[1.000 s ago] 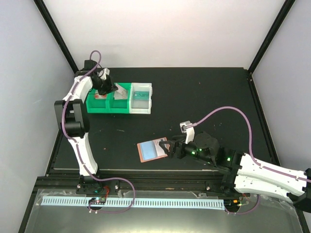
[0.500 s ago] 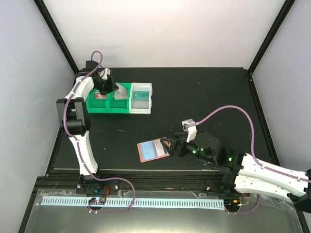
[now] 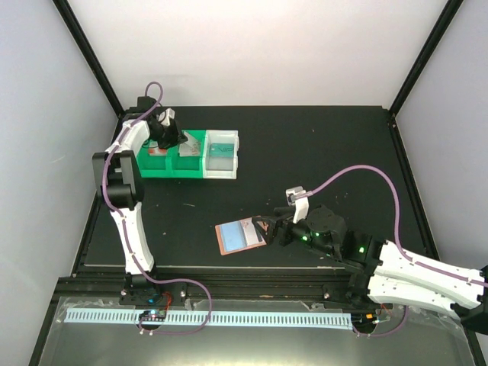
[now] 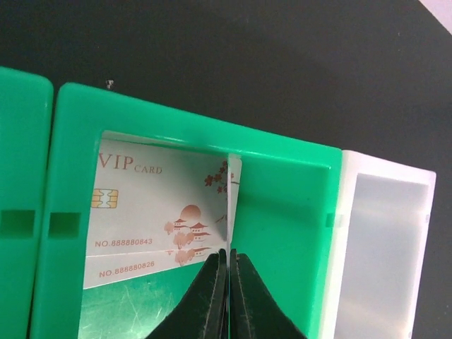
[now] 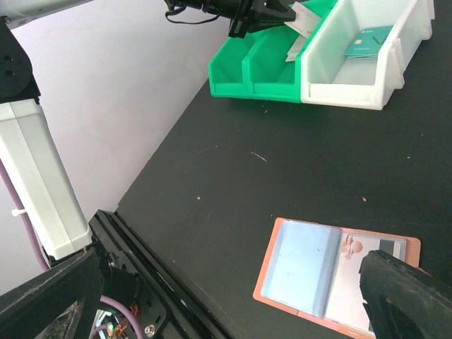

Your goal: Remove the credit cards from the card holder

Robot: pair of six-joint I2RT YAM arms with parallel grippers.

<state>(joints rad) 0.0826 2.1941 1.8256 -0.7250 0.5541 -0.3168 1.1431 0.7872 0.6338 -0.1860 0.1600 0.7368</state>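
Note:
The salmon-pink card holder (image 3: 239,236) lies open on the black table, light-blue pocket (image 5: 307,268) on its left half. A white credit card with a red disc (image 5: 367,272) lies on its right half. My right gripper (image 3: 263,231) is open at the holder's right edge, one finger (image 5: 406,296) over that card. My left gripper (image 4: 228,253) is shut on a thin white card (image 4: 234,205) held edge-on above the green bin (image 4: 289,212). Two white VIP cards (image 4: 152,212) lie in that compartment. A teal card (image 5: 367,42) lies in the white bin (image 3: 223,164).
The green bin (image 3: 156,168) and white bin stand side by side at the back left. The left arm (image 3: 122,183) rises along the left edge. The black frame rail (image 3: 229,271) runs along the near table edge.
My right gripper has stayed at the card holder's right side. My left gripper has stayed over the green bin with the white card.

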